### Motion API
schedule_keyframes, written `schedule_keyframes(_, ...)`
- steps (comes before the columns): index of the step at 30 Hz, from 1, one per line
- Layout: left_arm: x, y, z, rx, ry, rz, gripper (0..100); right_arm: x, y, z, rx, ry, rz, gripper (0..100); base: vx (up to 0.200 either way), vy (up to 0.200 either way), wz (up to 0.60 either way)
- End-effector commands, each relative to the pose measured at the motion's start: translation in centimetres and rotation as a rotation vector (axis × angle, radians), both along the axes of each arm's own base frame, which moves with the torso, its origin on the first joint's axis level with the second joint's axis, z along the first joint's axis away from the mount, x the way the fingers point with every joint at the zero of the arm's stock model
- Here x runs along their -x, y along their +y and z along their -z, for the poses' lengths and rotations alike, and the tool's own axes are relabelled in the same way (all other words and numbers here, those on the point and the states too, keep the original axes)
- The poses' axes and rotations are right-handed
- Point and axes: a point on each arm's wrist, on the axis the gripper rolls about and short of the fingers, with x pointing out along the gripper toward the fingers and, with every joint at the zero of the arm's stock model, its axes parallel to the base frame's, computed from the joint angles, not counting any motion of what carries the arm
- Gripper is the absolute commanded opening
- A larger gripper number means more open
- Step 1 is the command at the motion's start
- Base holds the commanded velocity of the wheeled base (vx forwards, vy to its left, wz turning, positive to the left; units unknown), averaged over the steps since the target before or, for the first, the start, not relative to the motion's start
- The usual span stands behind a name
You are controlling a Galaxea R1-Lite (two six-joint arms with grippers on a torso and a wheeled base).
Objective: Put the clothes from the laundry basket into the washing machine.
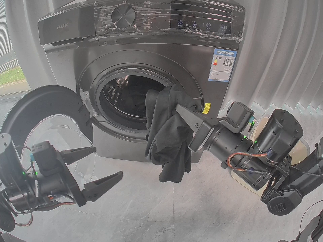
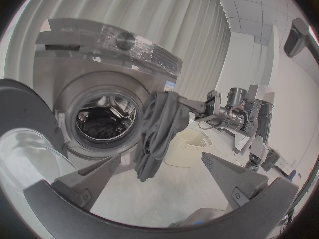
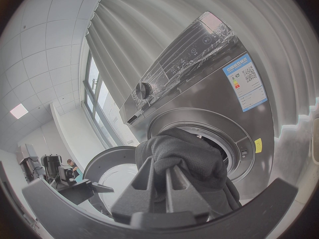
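A dark grey garment (image 1: 168, 135) hangs in front of the washing machine's (image 1: 134, 61) round opening, at its right rim, with my right gripper (image 1: 177, 107) shut on its upper part. The cloth (image 2: 159, 130) droops well below the drum's lower edge. In the right wrist view the two fingers pinch the bunched fabric (image 3: 186, 153) just before the port. My left gripper (image 1: 107, 163) stands open low at the left, by the swung-open door (image 1: 40, 108), with nothing between its fingers. Dark clothing lies inside the drum (image 2: 99, 121).
A cream laundry basket (image 2: 187, 145) stands on the floor to the right of the machine, behind my right arm. The open door (image 2: 23, 117) juts out at the left. Pale tiled floor (image 1: 161, 209) lies in front, curtains (image 1: 286, 44) behind.
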Motion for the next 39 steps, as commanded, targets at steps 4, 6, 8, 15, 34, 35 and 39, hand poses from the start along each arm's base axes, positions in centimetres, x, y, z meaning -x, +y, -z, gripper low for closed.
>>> schedule_keyframes(4, -3.4, -3.8, 2.4, 0.014, 0.145, 0.063, 100, -0.5, 0.4, 0.3, -0.005, 0.007, 0.006, 0, 0.0, 0.0, 0.0)
schedule_keyframes(6, -3.7, -4.2, 2.4, 0.026, 0.155, 0.067, 100, -0.5, 0.4, 0.3, -0.004, 0.008, 0.006, 0, 0.0, 0.0, 0.0)
schedule_keyframes(8, -4.1, -4.7, 2.6, 0.039, 0.18, 0.068, 100, -0.5, 0.4, 0.3, -0.004, 0.008, 0.006, 0, 0.0, 0.0, 0.0)
schedule_keyframes(15, -5.4, -5.6, 3.1, 0.049, 0.215, 0.065, 100, -0.4, 0.4, 0.3, -0.005, 0.008, 0.006, 0, 0.0, 0.0, 0.0)
schedule_keyframes(34, -9.5, -8.5, 5.2, 0.085, 0.162, 0.055, 0, -0.3, 0.4, 0.0, -0.016, -0.003, 0.003, 0, 0.0, 0.0, 0.0)
schedule_keyframes(35, -9.6, -8.6, 5.2, 0.088, 0.158, 0.055, 0, -0.3, 0.4, 0.0, -0.016, -0.003, 0.003, 0, 0.0, 0.0, 0.0)
schedule_keyframes(39, -9.7, -8.7, 4.9, 0.1, 0.137, 0.059, 0, -0.3, 0.4, 0.0, -0.018, -0.004, 0.004, 0, 0.0, 0.0, 0.0)
